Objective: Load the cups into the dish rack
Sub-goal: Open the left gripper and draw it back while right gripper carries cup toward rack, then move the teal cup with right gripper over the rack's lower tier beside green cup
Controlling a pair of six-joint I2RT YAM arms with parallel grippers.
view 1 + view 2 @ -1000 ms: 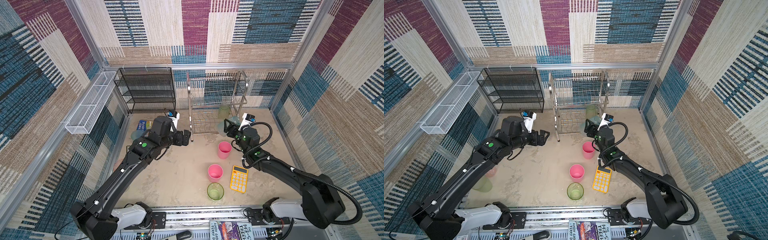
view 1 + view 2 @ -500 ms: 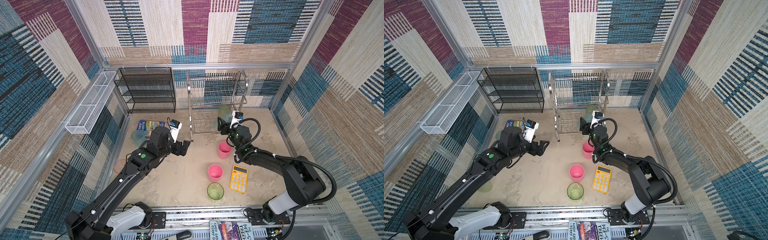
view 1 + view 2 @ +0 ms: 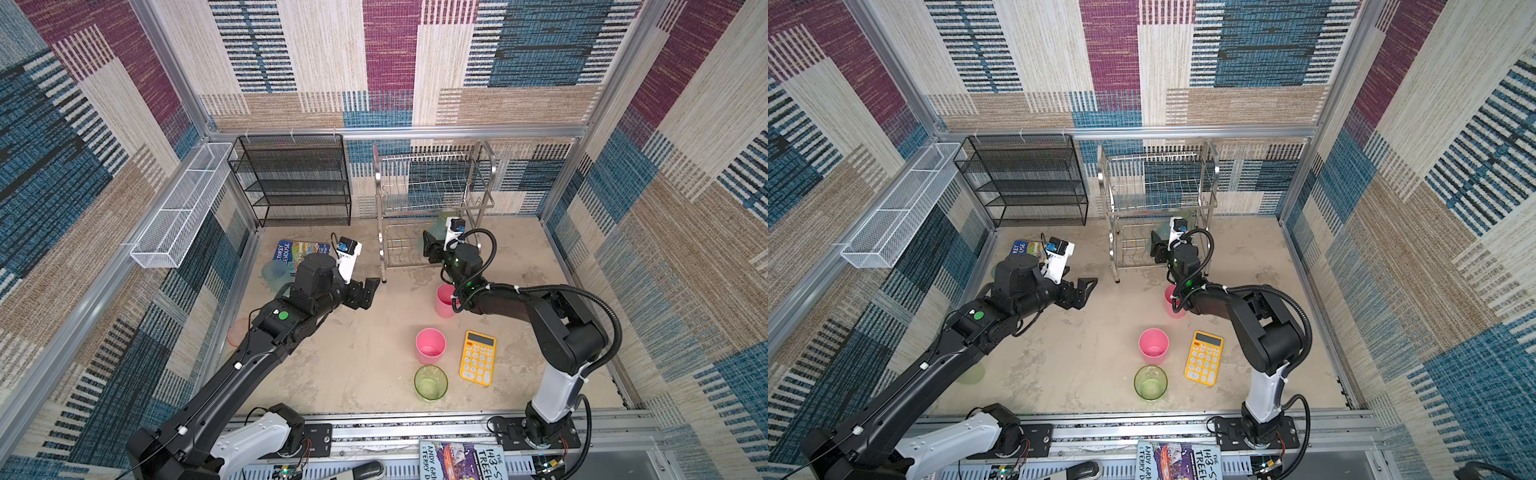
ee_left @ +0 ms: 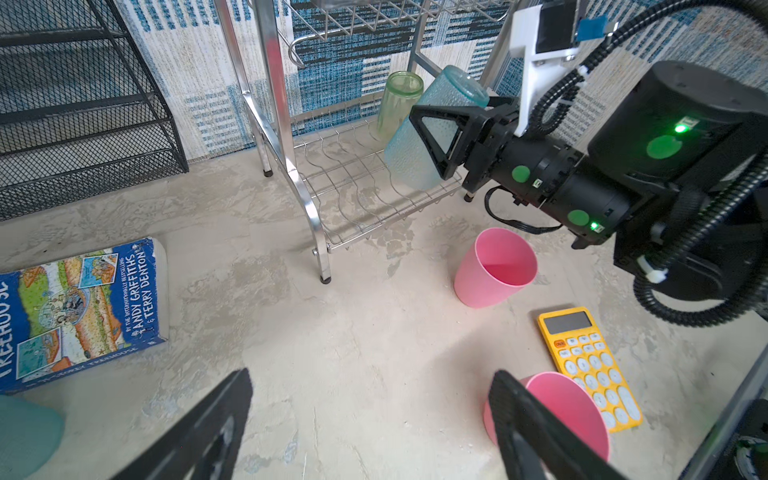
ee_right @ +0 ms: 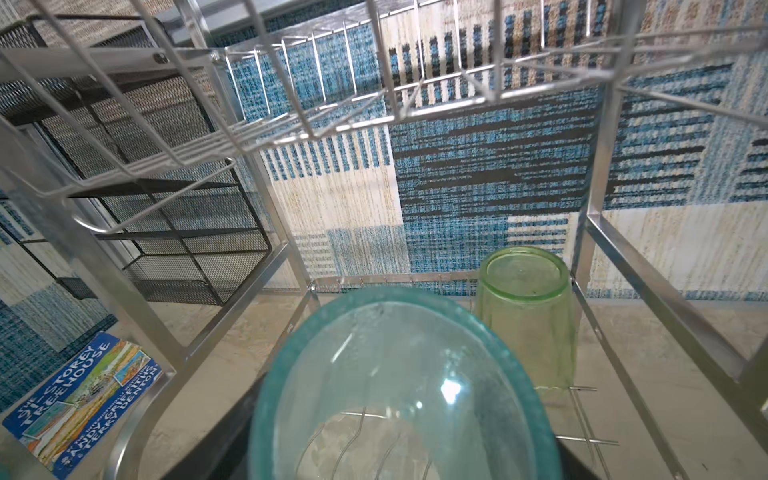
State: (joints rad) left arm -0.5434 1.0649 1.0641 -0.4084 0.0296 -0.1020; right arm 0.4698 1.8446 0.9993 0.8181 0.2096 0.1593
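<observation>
Left wrist view first, Ana: what have the right fingers (image 4: 424, 141) got?

Ben, they are clamped on a frosted teal cup (image 4: 449, 95), one finger on each side of its wall. It hangs tilted, mouth down and base up, inside the dish rack (image 4: 274, 104), under the upper basket and over the wavy wires of the lower tier. Whether its rim touches those wires I cannot tell.

Anything past those fingers?

An upturned green cup (image 4: 399, 104) stands on the lower tier just beyond the fingertips, right beside the teal one. The right wrist view agrees: teal cup (image 5: 395, 395) close up, green cup (image 5: 525, 316) behind it.

And the left fingers (image 4: 212, 424)?

Spread wide, hanging above the worktop (image 4: 332, 332), well apart from the rack. A pink cup (image 4: 557, 411) stands upright ahead of one fingertip and is partly hidden by it, with the yellow calculator (image 4: 590, 365) just beside it. A second pink cup (image 4: 494, 270) stands farther ahead, below the right arm. A Treehouse paperback (image 4: 79, 307) lies flat, off to the side of the other finger.

Do the top views add more?

Both show a green tumbler (image 3: 431, 382) upright near the first pink cup, well back from either pair of fingers. In a top view, a blue-green tumbler (image 3: 274, 272) and a salmon tumbler (image 3: 239, 332) sit behind the left fingers, beside that arm.
</observation>
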